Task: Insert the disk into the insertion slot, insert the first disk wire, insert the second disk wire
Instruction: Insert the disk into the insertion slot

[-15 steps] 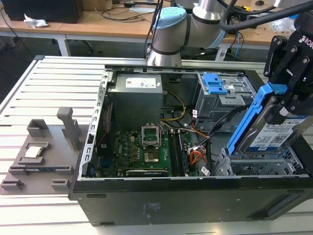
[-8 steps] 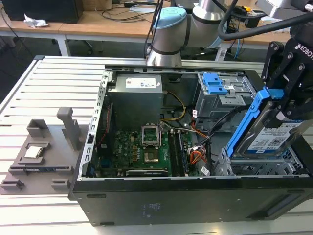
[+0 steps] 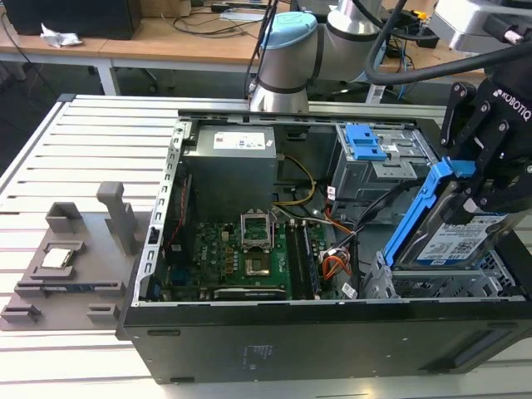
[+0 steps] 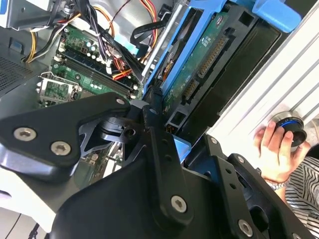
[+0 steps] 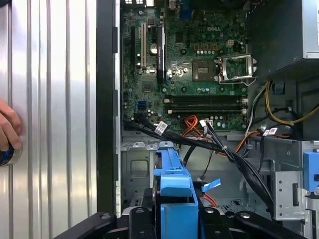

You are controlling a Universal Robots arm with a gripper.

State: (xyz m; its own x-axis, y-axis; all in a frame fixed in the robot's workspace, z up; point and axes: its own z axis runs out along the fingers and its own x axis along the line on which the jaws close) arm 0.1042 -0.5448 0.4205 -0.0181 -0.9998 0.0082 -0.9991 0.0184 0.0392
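The disk (image 3: 460,239), silver with a white-and-blue label in a blue carrier frame (image 3: 416,212), hangs tilted at the exterior view's right. My gripper (image 3: 482,193) is shut on its upper end. Its lower end sits just above the insertion slot (image 3: 432,286), a low grey perforated cage at the case's front corner. In the second wrist view the disk's green circuit-board underside (image 4: 202,62) shows beyond the black fingers (image 4: 154,144). In the first wrist view the blue carrier (image 5: 174,191) points into the case. Black and orange wires (image 5: 209,142) run across the case beside the cage.
The open black computer case (image 3: 249,341) lies on a ribbed metal table (image 3: 91,150). Inside are the motherboard (image 3: 249,258), power supply (image 3: 229,170) and a taller grey bay with a blue latch (image 3: 366,143). A grey fixture (image 3: 71,258) stands left. A person's hand (image 4: 273,149) rests on the table.
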